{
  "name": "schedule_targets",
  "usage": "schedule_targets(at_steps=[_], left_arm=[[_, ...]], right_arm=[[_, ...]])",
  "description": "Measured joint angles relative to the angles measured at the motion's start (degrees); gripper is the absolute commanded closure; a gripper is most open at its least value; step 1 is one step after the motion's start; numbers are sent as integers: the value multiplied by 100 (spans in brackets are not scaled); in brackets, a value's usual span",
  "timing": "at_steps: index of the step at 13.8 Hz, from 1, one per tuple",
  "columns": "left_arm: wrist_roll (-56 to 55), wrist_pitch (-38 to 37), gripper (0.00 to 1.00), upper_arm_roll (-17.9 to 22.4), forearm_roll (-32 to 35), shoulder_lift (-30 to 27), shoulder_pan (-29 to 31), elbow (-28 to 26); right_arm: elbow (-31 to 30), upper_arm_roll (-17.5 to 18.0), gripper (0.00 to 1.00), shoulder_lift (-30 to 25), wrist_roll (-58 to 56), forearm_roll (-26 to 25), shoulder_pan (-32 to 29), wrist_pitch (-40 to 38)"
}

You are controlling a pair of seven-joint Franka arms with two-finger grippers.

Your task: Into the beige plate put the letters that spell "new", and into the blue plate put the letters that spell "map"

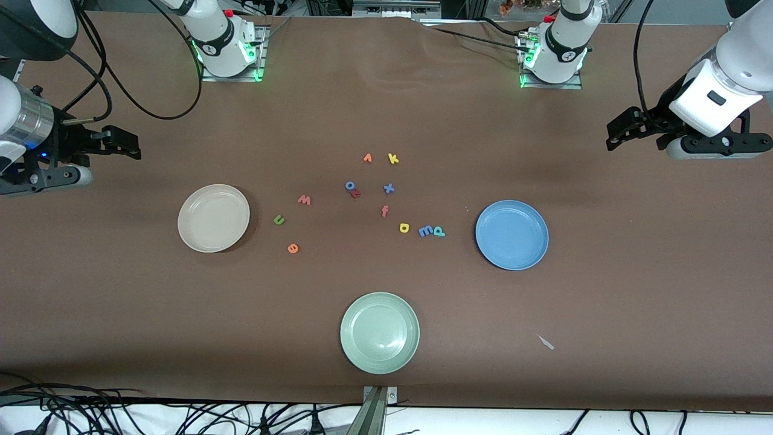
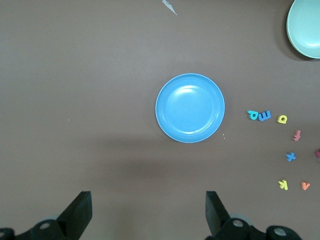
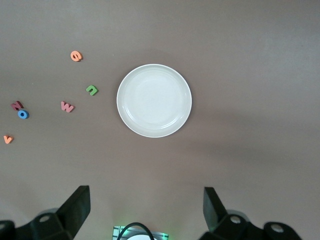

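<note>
The empty beige plate lies toward the right arm's end. Beside it, toward the table's middle, are the pinkish-red w, green n and orange e. The empty blue plate lies toward the left arm's end, with the yellow a, blue m and teal p next to it. My left gripper and right gripper hang open and empty above the table's two ends.
A pale green plate sits nearest the front camera. Spare letters lie mid-table: orange v, yellow k, blue o, a dark red letter, blue x, orange f. A paper scrap lies near the front edge.
</note>
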Motion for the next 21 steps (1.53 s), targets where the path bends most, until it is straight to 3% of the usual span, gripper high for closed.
schedule_targets(at_steps=[13,21], left_arm=[[0,0,0,0,0,0,0,0],[0,0,0,0,0,0,0,0]], right_arm=[[141,62,0,170,10,-1,98,-13],[119,48,0,261,11,-62,90,393]])
